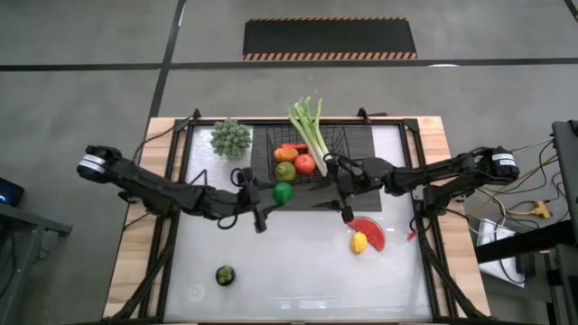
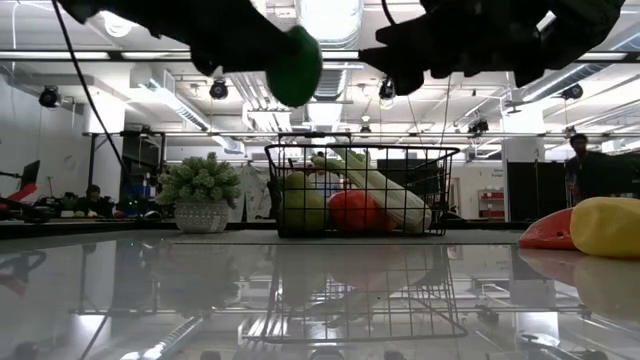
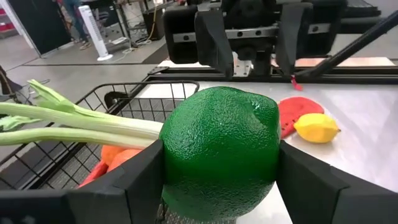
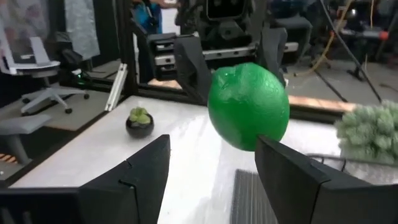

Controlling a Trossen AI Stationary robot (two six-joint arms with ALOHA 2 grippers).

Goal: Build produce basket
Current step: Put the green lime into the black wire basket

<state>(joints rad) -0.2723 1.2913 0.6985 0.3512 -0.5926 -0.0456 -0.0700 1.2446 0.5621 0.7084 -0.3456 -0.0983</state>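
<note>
My left gripper is shut on a green lime, held in the air just near of the black wire basket. The basket stands on a dark ribbed mat and holds the celery, carrot, orange, green apple and red apple. My right gripper is open at the basket's near right corner, facing the lime and touching nothing. The watermelon slice and lemon lie on the table near it. A small succulent in a dark round pot sits toward the near left. My left gripper pinches the lime's two opposite sides between its fingers. The fingers come roughly level from the table's left. The lime is lifted clear of the table, higher than the basket's rim.
A green potted plant stands left of the basket at the far edge. The two grippers face each other closely, with the lime between them. The white tabletop lies open toward the near edge. Dark frame rails run along both table sides.
</note>
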